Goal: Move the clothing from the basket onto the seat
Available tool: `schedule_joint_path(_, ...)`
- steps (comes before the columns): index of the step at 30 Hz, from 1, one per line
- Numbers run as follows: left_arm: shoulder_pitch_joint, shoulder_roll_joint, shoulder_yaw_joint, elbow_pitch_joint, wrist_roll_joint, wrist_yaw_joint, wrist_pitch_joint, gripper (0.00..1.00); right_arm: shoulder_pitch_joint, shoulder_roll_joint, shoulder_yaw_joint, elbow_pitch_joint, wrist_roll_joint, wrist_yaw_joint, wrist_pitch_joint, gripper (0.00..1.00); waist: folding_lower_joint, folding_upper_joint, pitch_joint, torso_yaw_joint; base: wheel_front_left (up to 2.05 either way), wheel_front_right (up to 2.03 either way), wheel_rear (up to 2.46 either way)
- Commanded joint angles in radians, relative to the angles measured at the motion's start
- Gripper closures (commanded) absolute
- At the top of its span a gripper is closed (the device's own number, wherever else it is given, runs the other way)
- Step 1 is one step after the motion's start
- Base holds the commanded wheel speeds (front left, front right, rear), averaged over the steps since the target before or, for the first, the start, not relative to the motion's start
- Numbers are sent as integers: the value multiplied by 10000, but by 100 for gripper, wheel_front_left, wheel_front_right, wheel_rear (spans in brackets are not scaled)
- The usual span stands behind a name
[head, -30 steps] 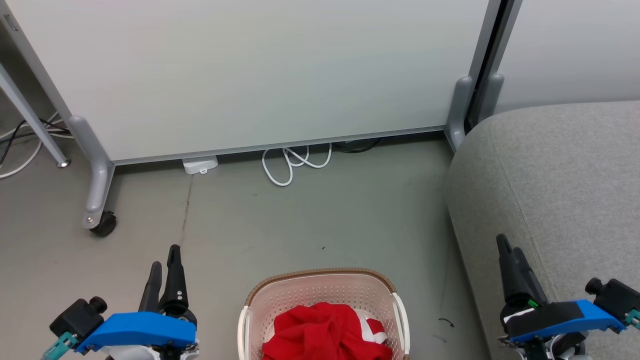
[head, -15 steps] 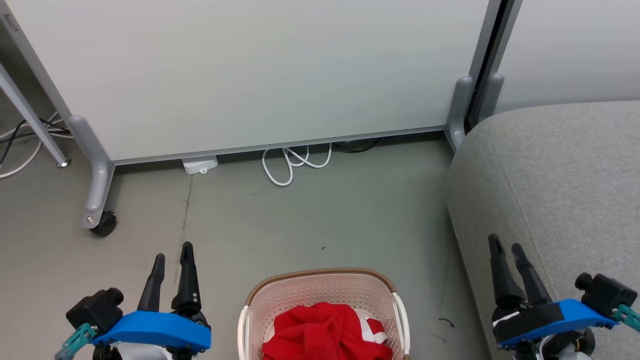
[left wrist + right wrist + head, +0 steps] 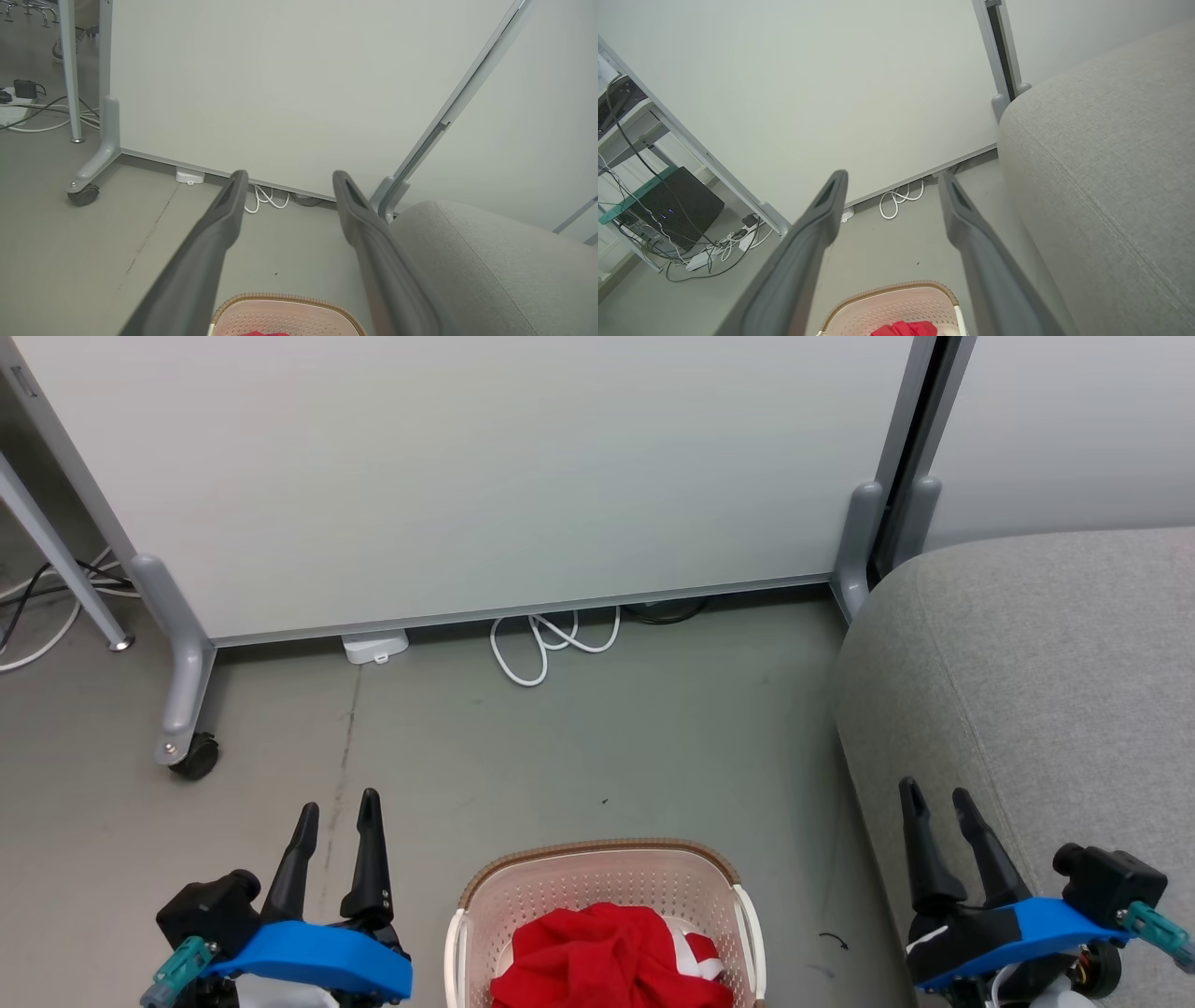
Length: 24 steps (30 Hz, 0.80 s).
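Lying bunched in the basket, clothing sits btwn grippers: right of left gripper, left of right gripper. Both grippers: fingers apart, empty. Seat alongside right gripper, on its right.

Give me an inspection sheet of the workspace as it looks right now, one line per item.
Surface: grey floor, scuffed, with a thin crack line.
Job's things: red clothing heaped in the basket, which stands on the floor; grey seat to the basket's right.
Clutter: small dark scrap on the floor between basket and seat.
Pincers: left pincer and right pincer both open, holding nothing, either side of the basket.
Cables: white cable looped under the partition; dark and white cables at far left.
Surroundings: pale partition panel on a caster; white box at its foot.
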<state>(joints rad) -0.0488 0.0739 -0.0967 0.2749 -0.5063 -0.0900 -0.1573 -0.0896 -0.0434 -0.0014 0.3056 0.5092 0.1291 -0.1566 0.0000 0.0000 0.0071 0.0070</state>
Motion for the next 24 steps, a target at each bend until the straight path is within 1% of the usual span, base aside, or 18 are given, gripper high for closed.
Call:
schedule_joint_path(1,-107,78,-30,-45,364,-38,-115,0,-239,-74,31,-19,-380,16,-125,0,0,0,-8,-6,0,0,0)
schedule_joint_path(8,-77,69,-72,67,963,-46,-281,0,-236,-78,48,53,-1098,18,-239,0,0,0,-28,-14,0,0,0)
schedule_joint_path(24,-126,-77,14,393,1690,-67,-611,0,-212,-84,2,140,-2407,21,-389,0,0,0,-43,38,0,0,0)
